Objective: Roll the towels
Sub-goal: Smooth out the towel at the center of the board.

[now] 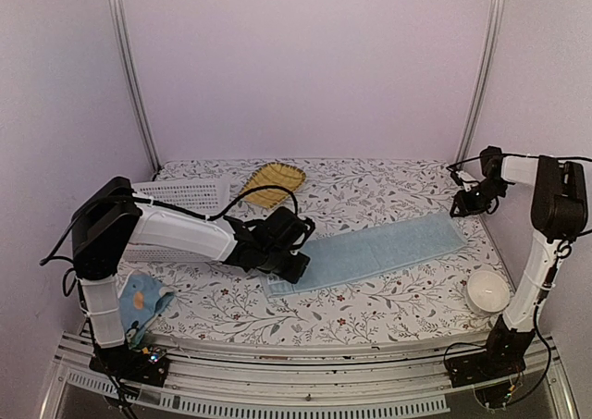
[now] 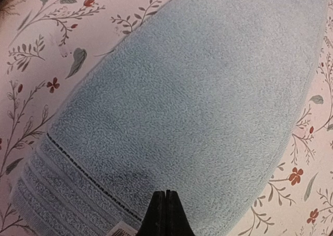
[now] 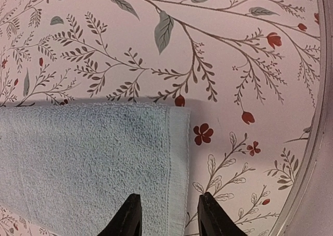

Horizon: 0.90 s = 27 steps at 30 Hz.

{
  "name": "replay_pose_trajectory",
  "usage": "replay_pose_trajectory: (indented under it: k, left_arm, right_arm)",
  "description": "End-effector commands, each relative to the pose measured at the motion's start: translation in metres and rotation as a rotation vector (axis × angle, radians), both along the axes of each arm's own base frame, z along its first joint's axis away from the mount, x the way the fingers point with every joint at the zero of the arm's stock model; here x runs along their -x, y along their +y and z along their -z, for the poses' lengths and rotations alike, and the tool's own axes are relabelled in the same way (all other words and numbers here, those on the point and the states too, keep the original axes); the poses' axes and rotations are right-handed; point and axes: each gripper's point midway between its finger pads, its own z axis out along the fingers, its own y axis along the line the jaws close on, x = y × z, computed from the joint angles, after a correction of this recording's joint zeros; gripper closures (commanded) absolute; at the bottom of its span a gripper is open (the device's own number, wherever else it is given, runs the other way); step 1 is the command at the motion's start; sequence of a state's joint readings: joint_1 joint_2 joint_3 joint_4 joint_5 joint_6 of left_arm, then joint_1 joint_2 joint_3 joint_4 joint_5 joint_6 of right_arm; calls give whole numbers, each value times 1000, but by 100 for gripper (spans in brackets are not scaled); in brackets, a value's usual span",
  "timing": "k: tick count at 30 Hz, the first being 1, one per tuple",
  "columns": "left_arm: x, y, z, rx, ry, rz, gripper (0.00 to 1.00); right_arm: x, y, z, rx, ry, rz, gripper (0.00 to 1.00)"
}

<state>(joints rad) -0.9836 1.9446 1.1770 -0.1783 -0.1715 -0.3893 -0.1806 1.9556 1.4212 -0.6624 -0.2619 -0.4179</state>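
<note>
1. The large plain light-blue terry towel [image 1: 379,250] is lying flat and unrolled on the floral-patterned tabletop [image 1: 370,192], stretching from the middle toward the right side
2. The left pincer [image 1: 296,269] is sitting fully closed over the towel's banded left end, its tips pressed together with nothing showing between them
3. The right pincer [image 1: 460,206] is hovering above the towel's right end, its fingers [image 3: 130,218] standing partly apart and gripping nothing, with the hemmed edge lying under the gap
4. The small light-blue towel with orange and dark cartoon prints [image 1: 143,301] is lying crumpled at the near left corner, beside the left arm's base and well apart from the large towel
5. A yellow ribbed leaf-shaped tray [image 1: 271,183] and a white perforated plastic basket [image 1: 185,197] are resting at the back left, and a white round bowl [image 1: 487,291] is sitting near the right arm's base
</note>
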Motion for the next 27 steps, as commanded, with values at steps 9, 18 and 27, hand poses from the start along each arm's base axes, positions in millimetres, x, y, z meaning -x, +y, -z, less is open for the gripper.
replay_pose_trajectory:
  k: [9,18,27]
  left_arm:
    - [5,1,11,-2,6,16,100]
    - [3,0,10,-3,-2,18,100]
    - [2,-1,8,-5,-12,19,100]
  right_arm:
    - [18,-5,43,-53,165,14,57]
    - [32,-19,69,62,227,27,61]
    - [58,-22,101,175,318,9,65]
